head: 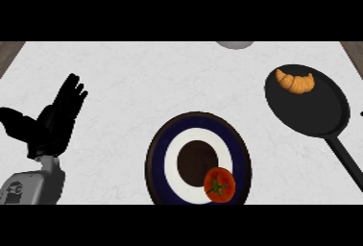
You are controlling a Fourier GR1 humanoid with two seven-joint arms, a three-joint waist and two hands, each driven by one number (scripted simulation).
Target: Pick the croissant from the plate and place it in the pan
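An orange croissant [296,81] lies in the black pan [312,113] at the right of the counter, near the pan's far rim. The pan's handle runs toward the lower right edge. A dark-rimmed plate [157,158] with a white ring and a brown centre stands at the lower middle and carries a red tomato [219,186] on its near right side. My left hand [50,122] stays open at the left, fingers up and spread, holding nothing. My right hand does not show.
A pale grey rounded object [235,44] sits at the counter's far edge, partly cut off. Brown wood shows past the white counter's top corners [8,50].
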